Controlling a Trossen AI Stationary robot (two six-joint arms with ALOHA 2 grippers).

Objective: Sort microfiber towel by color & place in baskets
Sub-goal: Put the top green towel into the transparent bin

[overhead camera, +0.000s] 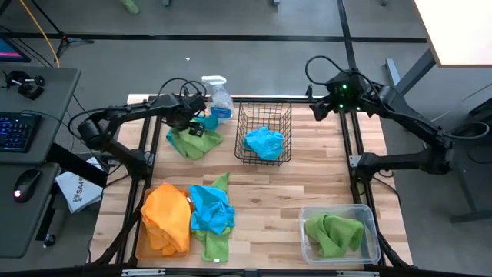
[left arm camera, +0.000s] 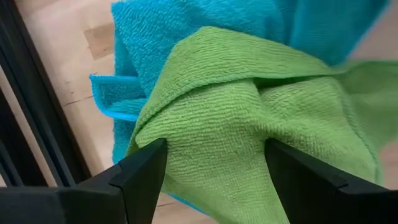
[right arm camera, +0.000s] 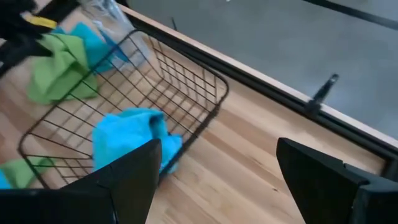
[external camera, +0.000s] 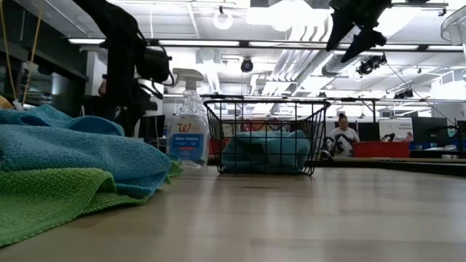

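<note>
My left gripper (overhead camera: 194, 125) is open at the far left, pointing down over a lime green towel (left arm camera: 249, 112) that lies bunched on a bright blue towel (left arm camera: 155, 37). Its fingers stand either side of the green towel's raised fold. My right gripper (right arm camera: 217, 186) hangs open and empty high over the far right edge, beyond the black wire basket (overhead camera: 264, 115). That basket holds a blue towel (overhead camera: 264, 142). The clear tub (overhead camera: 369, 219) holds a green towel (overhead camera: 332, 233). An orange towel (overhead camera: 165, 218) lies on the orange tray, with a blue towel (overhead camera: 211, 209) and a green towel (overhead camera: 217, 240) beside it. My left gripper comes at the green towel's raised fold (left arm camera: 211, 143) from above, one open finger (left arm camera: 146, 180) on each side of it. Whether the fingertips touch the cloth I cannot tell. The towel lies on the blue towel and the table.
A clear spray bottle (overhead camera: 219, 98) stands at the far edge, just right of my left gripper and left of the wire basket. Bare wooden table lies in the middle and at the right. A black frame rail (left arm camera: 37, 124) runs along the table's left edge.
</note>
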